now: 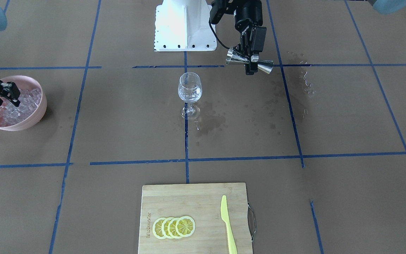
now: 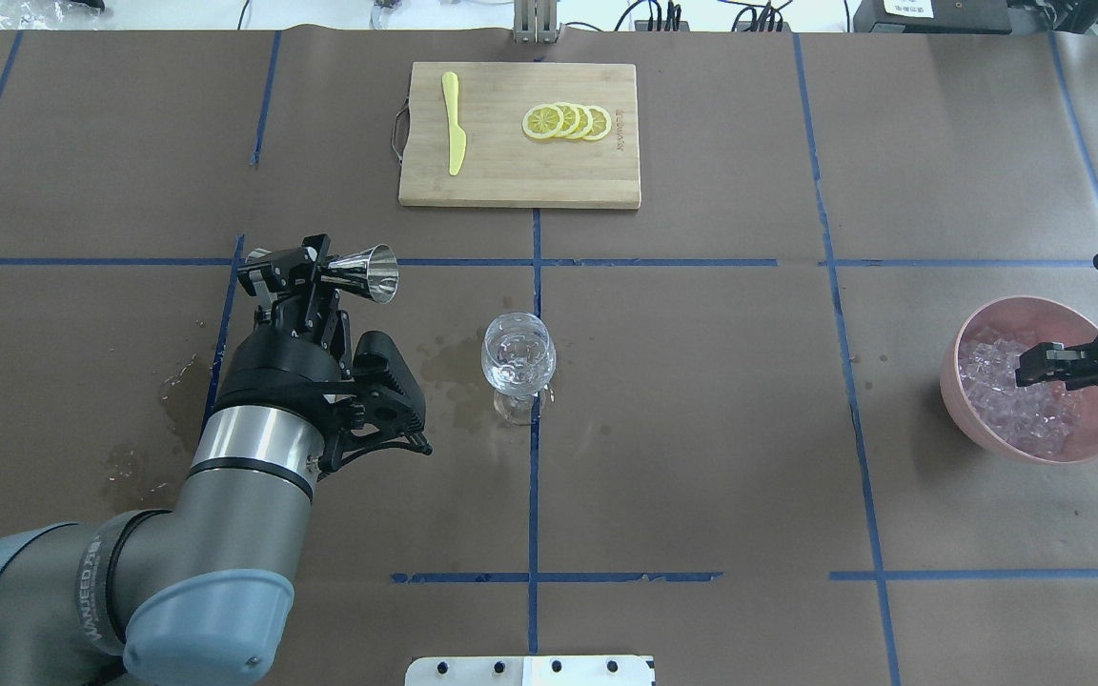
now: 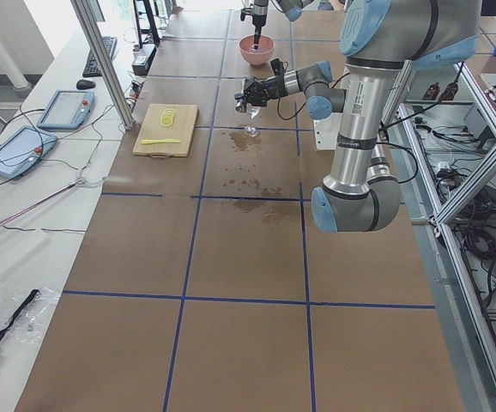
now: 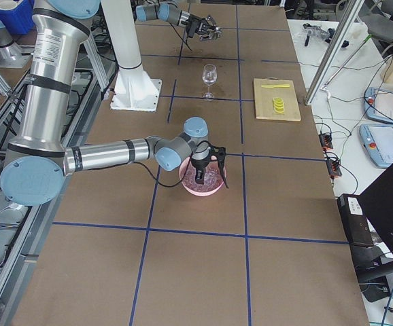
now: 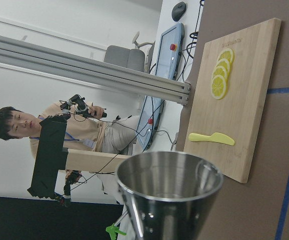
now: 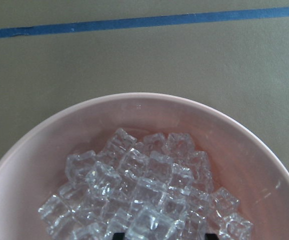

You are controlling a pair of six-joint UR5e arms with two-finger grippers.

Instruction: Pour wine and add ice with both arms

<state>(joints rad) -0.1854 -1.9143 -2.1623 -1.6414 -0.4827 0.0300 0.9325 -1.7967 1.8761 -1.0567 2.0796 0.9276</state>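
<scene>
A clear wine glass (image 1: 190, 90) with a little clear liquid stands upright at the table's middle, also in the overhead view (image 2: 518, 357). My left gripper (image 1: 250, 63) is shut on a steel jigger (image 1: 267, 66) and holds it on its side above the table, off to the glass's side (image 2: 373, 272). Its open cup shows at the bottom middle of the left wrist view (image 5: 169, 185). My right gripper (image 1: 7, 100) is open, its fingers spread and lowered among the ice (image 6: 144, 200) in a pink bowl (image 1: 37, 120). The bowl also shows in the overhead view (image 2: 973, 329).
A bamboo cutting board (image 1: 189, 197) with lemon slices (image 1: 174, 227) and a yellow plastic knife (image 1: 227, 225) lies on the side across from the robot. Wet patches (image 1: 211, 121) spot the brown paper around the glass. The white base block (image 1: 183, 24) stands behind it.
</scene>
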